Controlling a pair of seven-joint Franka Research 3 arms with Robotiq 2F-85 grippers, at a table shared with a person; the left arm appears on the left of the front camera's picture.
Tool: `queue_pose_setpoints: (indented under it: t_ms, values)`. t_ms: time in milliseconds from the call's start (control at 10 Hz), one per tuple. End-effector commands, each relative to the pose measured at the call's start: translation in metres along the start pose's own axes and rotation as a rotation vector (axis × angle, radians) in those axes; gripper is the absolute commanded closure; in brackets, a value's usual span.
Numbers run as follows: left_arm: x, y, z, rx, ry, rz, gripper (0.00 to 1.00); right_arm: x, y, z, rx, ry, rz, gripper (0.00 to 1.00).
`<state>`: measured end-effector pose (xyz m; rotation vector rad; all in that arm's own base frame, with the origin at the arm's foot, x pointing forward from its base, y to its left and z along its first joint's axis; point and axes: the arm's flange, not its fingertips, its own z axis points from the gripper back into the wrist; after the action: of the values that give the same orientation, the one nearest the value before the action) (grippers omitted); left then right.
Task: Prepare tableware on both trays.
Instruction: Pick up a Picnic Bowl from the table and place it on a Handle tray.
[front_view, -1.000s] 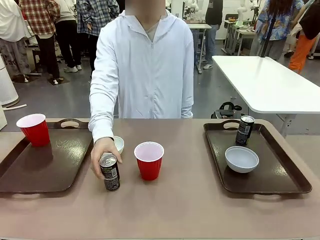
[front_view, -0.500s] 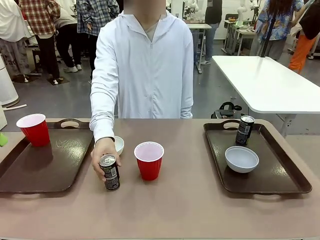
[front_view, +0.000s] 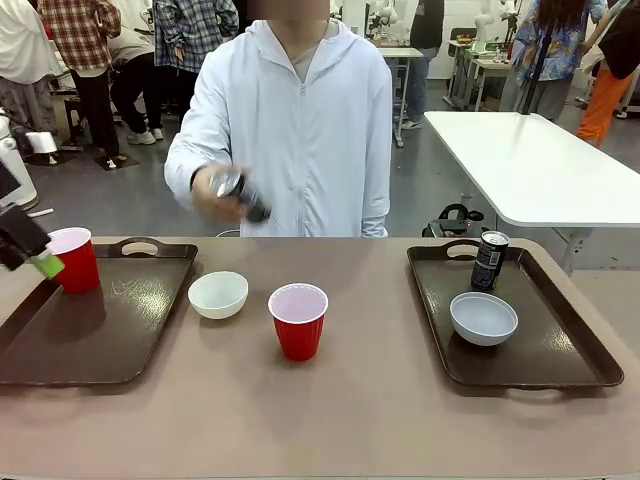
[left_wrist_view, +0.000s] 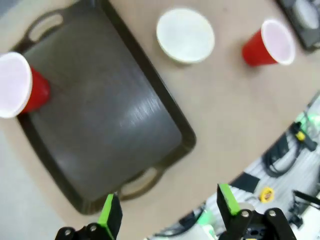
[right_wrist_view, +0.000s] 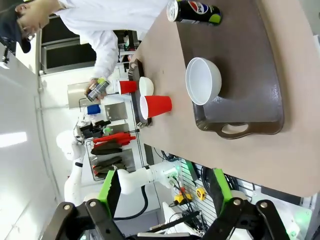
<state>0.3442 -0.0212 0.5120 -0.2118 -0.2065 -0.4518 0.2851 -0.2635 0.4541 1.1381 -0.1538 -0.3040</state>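
The right tray (front_view: 580, 372) was loaded with a can (front_view: 489, 261) and grey bowl (front_view: 484, 318), the left tray (front_view: 100, 335) with a red cup (front_view: 75, 259) only. The white bowl (front_view: 218, 294) and second cup (front_view: 298, 320) were noted on the table (front_view: 350, 420) between them, the other can (front_view: 247, 198) raised in the person's hand (front_view: 214, 190). The left gripper (left_wrist_view: 169, 209) and right gripper (right_wrist_view: 165, 192) were seen open, empty.

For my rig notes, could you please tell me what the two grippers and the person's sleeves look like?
The left gripper and right gripper match: black linked fingers with visible pivot screws, tipped with bright green pads. The person wears a white hooded jacket, zipped at the front, with long sleeves.
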Motion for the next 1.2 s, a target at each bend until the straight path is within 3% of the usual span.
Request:
queue_pose_setpoints:
  t_ms: [0,200,400,700,900,1000,1100]
  values:
    - [0.021,-0.011,-0.017,0.163,-0.044,0.011,0.0,-0.005,-0.001,0.0,-0.001,0.004,-0.006,0.07]
    - [0.046,-0.032,-0.031,0.241,-0.071,-0.023,0.0,-0.005,-0.001,0.0,-0.001,0.004,-0.006,0.07]
    - [0.084,-0.053,-0.056,0.222,-0.05,-0.023,0.0,-0.005,-0.001,0.0,-0.001,0.004,-0.006,0.07]
    - [0.109,-0.056,-0.092,0.234,-0.063,-0.021,0.0,-0.005,-0.001,0.0,-0.001,0.004,-0.006,0.07]
    - [0.098,-0.054,-0.093,0.197,-0.027,-0.021,0.0,-0.005,-0.001,0.0,-0.001,0.004,-0.006,0.07]
    - [0.076,-0.057,-0.077,0.159,0.015,-0.04,0.0,-0.005,-0.001,0.0,-0.001,0.004,-0.006,0.07]
    - [0.021,-0.069,-0.042,0.144,0.155,-0.11,0.0,-0.005,-0.001,0.0,-0.001,0.004,-0.006,0.07]
